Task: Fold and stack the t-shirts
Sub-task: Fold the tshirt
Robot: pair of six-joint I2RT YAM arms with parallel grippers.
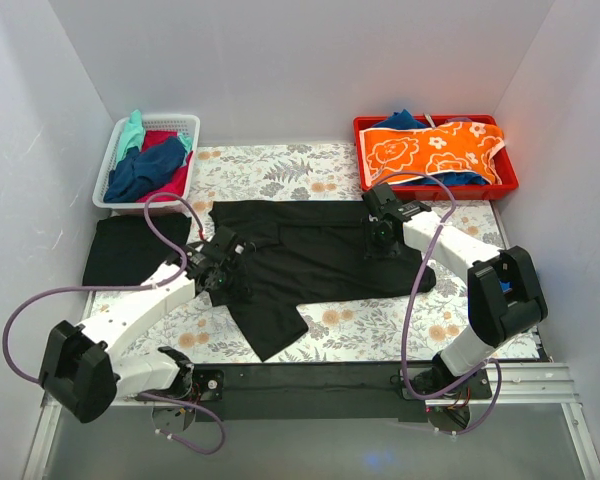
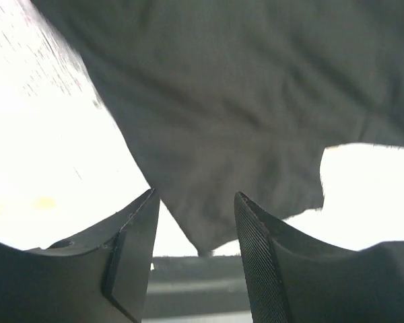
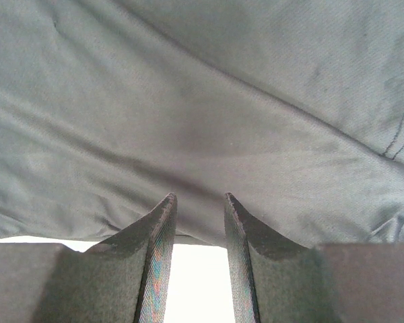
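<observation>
The fern-patterned table [image 1: 280, 165] bears a spread black t-shirt [image 1: 310, 255], folded black shirt [image 1: 130, 250], white basket [image 1: 180, 120], red tray [image 1: 435, 190].

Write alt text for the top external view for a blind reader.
A black t-shirt lies spread on a fern-patterned table covering, with the left tool and right tool over it. A folded black shirt lies at left; a white basket of clothes and a red tray with an orange floral cloth stand behind.
</observation>
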